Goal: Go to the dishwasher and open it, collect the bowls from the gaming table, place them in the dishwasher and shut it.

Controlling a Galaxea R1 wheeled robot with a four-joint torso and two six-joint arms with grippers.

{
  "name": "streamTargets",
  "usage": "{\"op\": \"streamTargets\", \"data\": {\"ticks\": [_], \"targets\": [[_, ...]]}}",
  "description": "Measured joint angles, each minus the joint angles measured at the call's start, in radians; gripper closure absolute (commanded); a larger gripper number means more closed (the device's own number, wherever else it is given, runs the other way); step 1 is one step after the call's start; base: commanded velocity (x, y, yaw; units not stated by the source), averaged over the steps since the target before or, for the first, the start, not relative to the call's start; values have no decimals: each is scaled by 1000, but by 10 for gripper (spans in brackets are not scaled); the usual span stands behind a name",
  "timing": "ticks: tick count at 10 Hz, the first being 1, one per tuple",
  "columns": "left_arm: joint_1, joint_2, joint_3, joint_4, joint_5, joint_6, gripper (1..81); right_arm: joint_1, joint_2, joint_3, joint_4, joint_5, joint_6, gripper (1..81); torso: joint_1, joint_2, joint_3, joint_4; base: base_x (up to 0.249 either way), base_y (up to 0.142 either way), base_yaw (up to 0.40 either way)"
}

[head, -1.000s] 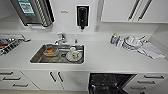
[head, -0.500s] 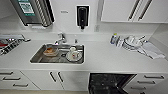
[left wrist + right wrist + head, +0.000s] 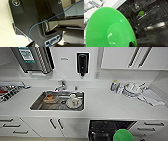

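While the head view looks down on the white counter [image 3: 105, 103], the open dishwasher [image 3: 105, 128] sits below it, right of the sink [image 3: 58, 100], dark inside, with a bright green bowl [image 3: 123, 135] at its opening. No writing is legible. From the left wrist, jaw state cannot be told. From the right wrist, the glossy green bowl [image 3: 109, 28] looms above the dishwasher's wire racks [image 3: 149, 13], where a small pale yellow-green bowl [image 3: 141, 13] rests; jaw state cannot be told.

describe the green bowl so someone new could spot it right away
Start at the long white counter with the steel sink. Below it, right of the white cabinet doors, the dishwasher gapes dark. The green bowl is held over that opening: the one bright green thing against black racks and white fronts.
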Motion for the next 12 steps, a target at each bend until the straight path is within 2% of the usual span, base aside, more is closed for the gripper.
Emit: {"op": "streamTargets", "data": {"ticks": [3, 4, 6, 8, 10, 11, 12], "targets": [[76, 119, -103, -1, -31, 0, 10, 128, 100, -3, 1, -161, 12, 811, 0, 0, 0, 0, 0, 0, 0], [104, 147, -117, -1, -41, 0, 10, 141, 165, -17, 3, -209, 16, 10, 0, 0, 0, 0, 0, 0, 0], [117, 164, -153, -15, -37, 0, 10, 148, 241, -57, 3, -335, 18, 10, 0, 0, 0, 0, 0, 0, 0], [110, 191, -201, -44, -34, -1, 10, 150, 232, -60, 3, -431, 21, 10, 0, 0, 0, 0, 0, 0, 0], [110, 230, -240, -49, -31, -1, 10, 165, 170, 22, 3, -508, 21, 10, 0, 0, 0, 0, 0, 0, 0], [107, 244, -248, -51, -10, -2, 10, 169, 115, 63, 3, -545, 20, 10, 0, 0, 0, 0, 0, 0, 0], [102, 251, -252, -51, 47, -3, 10, 160, 45, 93, 4, -591, 18, 10, 0, 0, 0, 0, 0, 0, 0]]}}
